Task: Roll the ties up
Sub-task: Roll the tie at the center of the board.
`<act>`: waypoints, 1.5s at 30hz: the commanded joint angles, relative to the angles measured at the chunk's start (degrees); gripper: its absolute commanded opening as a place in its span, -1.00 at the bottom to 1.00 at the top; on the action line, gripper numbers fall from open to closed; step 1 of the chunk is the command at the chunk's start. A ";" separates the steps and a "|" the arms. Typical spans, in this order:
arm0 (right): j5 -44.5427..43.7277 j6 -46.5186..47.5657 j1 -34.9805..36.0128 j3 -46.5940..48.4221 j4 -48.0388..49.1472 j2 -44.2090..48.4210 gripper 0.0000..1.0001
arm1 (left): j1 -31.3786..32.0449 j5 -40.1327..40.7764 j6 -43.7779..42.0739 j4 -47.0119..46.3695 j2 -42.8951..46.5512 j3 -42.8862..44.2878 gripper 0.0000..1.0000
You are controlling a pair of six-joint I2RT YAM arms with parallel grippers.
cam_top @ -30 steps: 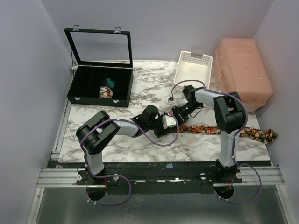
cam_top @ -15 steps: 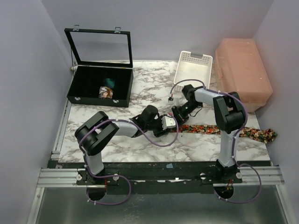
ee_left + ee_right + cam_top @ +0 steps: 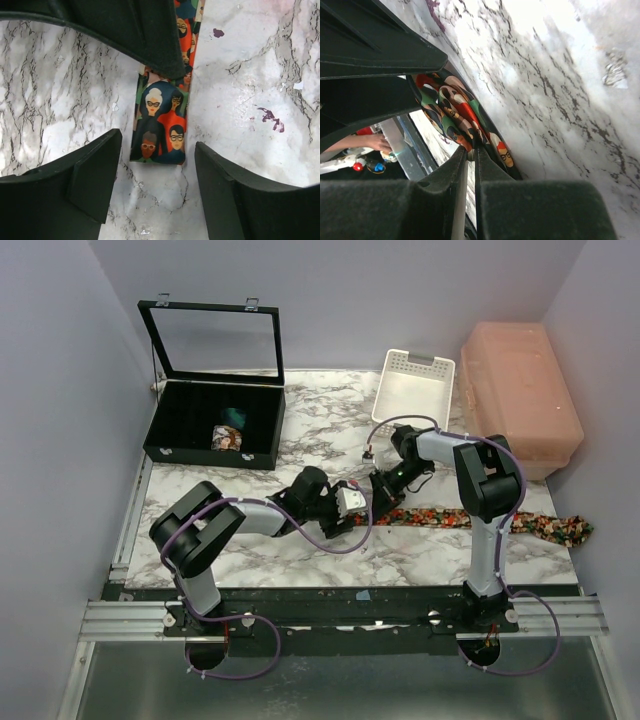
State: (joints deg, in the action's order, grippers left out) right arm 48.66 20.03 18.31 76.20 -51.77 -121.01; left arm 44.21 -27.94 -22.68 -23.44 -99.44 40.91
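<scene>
A printed tie (image 3: 470, 518) lies flat across the right of the marble table, its wide end at the right edge. Its narrow end (image 3: 159, 125) shows cartoon faces with glasses. My left gripper (image 3: 352, 504) is open and empty; in its wrist view the gripper (image 3: 157, 175) sits just short of the tie's end, one of its fingers (image 3: 95, 170) on each side. My right gripper (image 3: 384, 487) is shut on the tie near that end, pinching a fold of fabric (image 3: 455, 117) between its fingertips (image 3: 485, 170). A rolled printed tie (image 3: 228, 437) and a teal one (image 3: 236, 417) sit in the black box.
An open black compartment box (image 3: 215, 425) stands at the back left. A white slotted basket (image 3: 418, 385) and a pink lidded bin (image 3: 520, 405) stand at the back right. The right gripper's dark body (image 3: 145, 35) overhangs the tie in the left wrist view.
My left gripper has drawn back a little to the left, away from the tie's narrow end. The right gripper has stayed shut on the tie.
</scene>
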 commanded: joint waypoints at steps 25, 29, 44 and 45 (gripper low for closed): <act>-2.39 -0.95 -0.55 -1.06 2.76 -1.01 -0.70 | 2.47 -4.86 4.73 6.56 -7.23 12.99 -0.28; -1.90 -1.27 -0.54 -0.62 2.31 0.04 -0.68 | 2.48 -3.89 2.76 8.08 -7.94 12.44 -0.33; 2.44 -1.50 -3.29 1.58 -2.45 1.60 -0.41 | 1.55 -3.54 3.34 9.55 -6.95 10.24 -0.38; 3.64 -1.80 -3.28 1.73 -2.54 1.12 -0.42 | 1.52 -3.54 3.34 9.64 -6.91 10.46 -0.38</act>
State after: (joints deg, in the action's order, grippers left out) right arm 49.80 18.04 15.33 76.60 -53.84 -119.87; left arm 46.13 -31.73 -19.20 -17.43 -106.52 52.45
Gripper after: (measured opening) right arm 0.300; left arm 0.314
